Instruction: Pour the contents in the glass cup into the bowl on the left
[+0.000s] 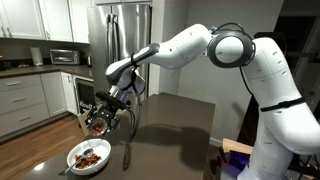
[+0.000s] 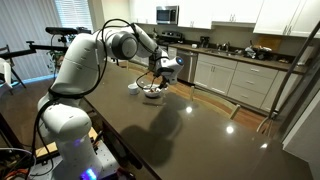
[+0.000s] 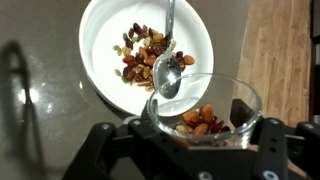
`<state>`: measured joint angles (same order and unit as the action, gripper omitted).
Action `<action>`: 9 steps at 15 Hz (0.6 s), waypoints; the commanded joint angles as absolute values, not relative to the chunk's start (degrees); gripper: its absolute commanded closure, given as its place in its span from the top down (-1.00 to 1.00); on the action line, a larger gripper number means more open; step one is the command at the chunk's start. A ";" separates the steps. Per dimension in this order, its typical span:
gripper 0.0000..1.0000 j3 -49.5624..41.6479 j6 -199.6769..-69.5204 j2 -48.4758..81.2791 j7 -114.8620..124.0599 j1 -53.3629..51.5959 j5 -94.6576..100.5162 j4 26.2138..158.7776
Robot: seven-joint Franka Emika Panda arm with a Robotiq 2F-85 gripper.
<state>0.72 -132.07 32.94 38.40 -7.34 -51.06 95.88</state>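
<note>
My gripper [image 3: 196, 128] is shut on the glass cup [image 3: 205, 106], which hangs tilted above the bowl's near rim. Reddish-brown contents [image 3: 201, 121] still lie inside the glass. Below it the white bowl [image 3: 146, 53] holds a heap of the same bits [image 3: 145, 57] and a metal spoon [image 3: 170, 70] whose handle runs up out of the bowl. In an exterior view the gripper [image 1: 101, 113] holds the cup over the bowl [image 1: 88, 156] near the counter's corner. In an exterior view the gripper [image 2: 160, 76] hovers just above the bowl [image 2: 152, 91].
The bowl stands on a dark counter [image 1: 175, 125] close to its edge, with wood floor [image 3: 285, 60] beyond. A steel fridge [image 1: 122, 40] and kitchen cabinets [image 1: 25, 100] stand behind. The robot's white base [image 2: 65, 125] is at the counter's other end.
</note>
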 commanded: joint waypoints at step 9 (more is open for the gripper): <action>0.07 3.84 -142.28 28.37 33.05 -9.34 -51.09 102.78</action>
